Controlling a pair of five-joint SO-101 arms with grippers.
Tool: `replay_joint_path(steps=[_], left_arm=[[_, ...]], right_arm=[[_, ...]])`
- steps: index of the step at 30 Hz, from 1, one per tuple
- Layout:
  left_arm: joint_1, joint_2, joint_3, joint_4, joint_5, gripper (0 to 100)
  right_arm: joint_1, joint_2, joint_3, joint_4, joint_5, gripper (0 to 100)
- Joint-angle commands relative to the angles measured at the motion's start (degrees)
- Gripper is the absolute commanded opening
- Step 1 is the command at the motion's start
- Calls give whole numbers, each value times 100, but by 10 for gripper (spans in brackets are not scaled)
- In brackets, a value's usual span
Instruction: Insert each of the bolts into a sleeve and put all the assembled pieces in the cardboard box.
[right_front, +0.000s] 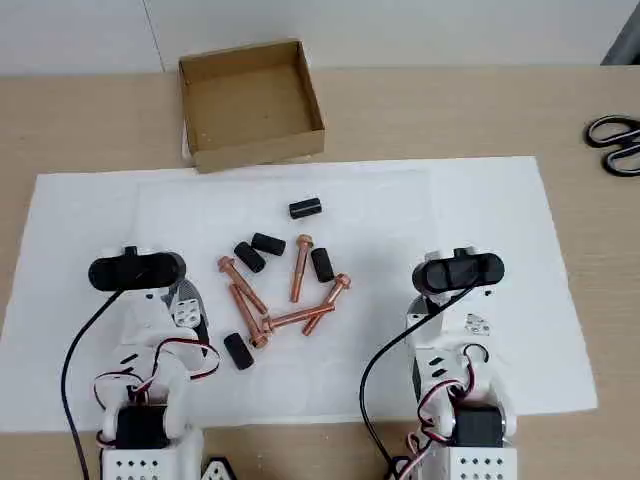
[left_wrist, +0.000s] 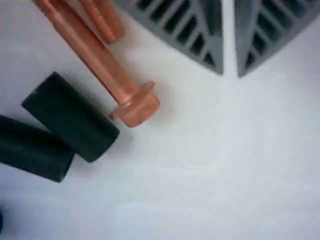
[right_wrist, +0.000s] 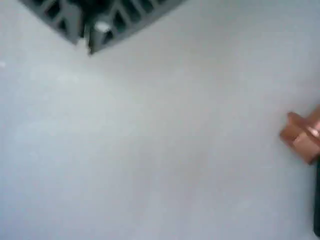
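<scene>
Several copper bolts (right_front: 301, 268) and several black sleeves (right_front: 268, 243) lie loose in the middle of the white paper sheet (right_front: 480, 210). The cardboard box (right_front: 250, 105) stands open and empty at the back. My left arm (right_front: 140, 330) rests at the near left, and its gripper (left_wrist: 229, 65) is shut and holds nothing. It points at bare paper, off to the side of a bolt (left_wrist: 102, 67) whose head lies beside two sleeves (left_wrist: 70, 117). My right arm (right_front: 455, 330) rests at the near right. Its gripper (right_wrist: 86, 42) is shut over bare paper, with a bolt head (right_wrist: 301, 136) off to one side.
Black scissors (right_front: 615, 143) lie on the wooden table at the far right edge. One sleeve (right_front: 238, 351) lies apart, close to the left arm. Bare paper stretches to the right of the bolts and between the two arms.
</scene>
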Motion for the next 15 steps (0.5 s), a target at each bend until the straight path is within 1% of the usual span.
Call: replay_joint_path(steps=[1,7,9,13,15], left_arm=[[35,-62,-22,-105,9,6],[141,-53,-22,-79,9,6],[220,-53,-163,70,35,7],[686,-18,-1147,923,0,7],[844,-18,-1613,1336,-132,7]], right_arm=[[-22,-75,18,31,-53,6],[-31,-75,18,22,-35,7],[-31,-75,18,22,-35,7],[-13,-75,-26,66,-9,7],[-22,-66,-79,84,114,7]])
